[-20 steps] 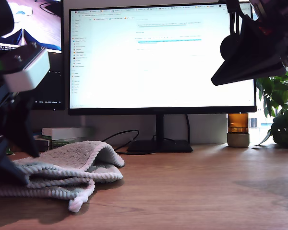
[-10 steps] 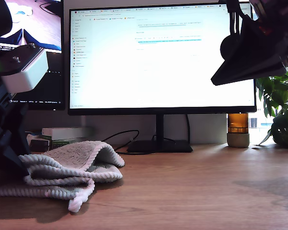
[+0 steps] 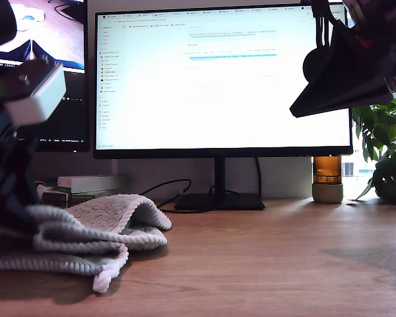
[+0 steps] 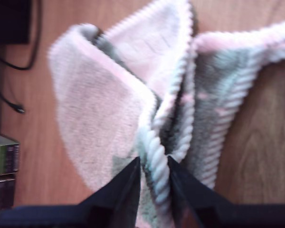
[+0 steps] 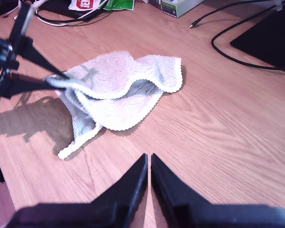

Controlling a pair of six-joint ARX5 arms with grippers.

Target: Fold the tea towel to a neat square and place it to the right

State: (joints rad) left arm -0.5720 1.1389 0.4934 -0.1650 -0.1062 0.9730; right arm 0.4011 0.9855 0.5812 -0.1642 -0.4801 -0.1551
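My first tool [image 4: 152, 166], jaws closed on the beaded hem of the off-white terry tea towel [image 3: 96, 234], stood at the wooden desk's [image 3: 284, 264] exterior-view left edge; my second tool [image 5: 148, 164], pinched shut and empty, hung apart from it.

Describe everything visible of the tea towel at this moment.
The tea towel is an off-white, fluffy cloth with a bumpy corded hem, lying crumpled in loose overlapping folds on the wooden desk at the exterior view's left, in front of the monitor's left part. It is not yet a neat square. One corner trails toward the desk's front edge. My first gripper pinches a bunched section of hem and holds it raised. My second gripper hangs shut above bare wood, apart from the cloth.
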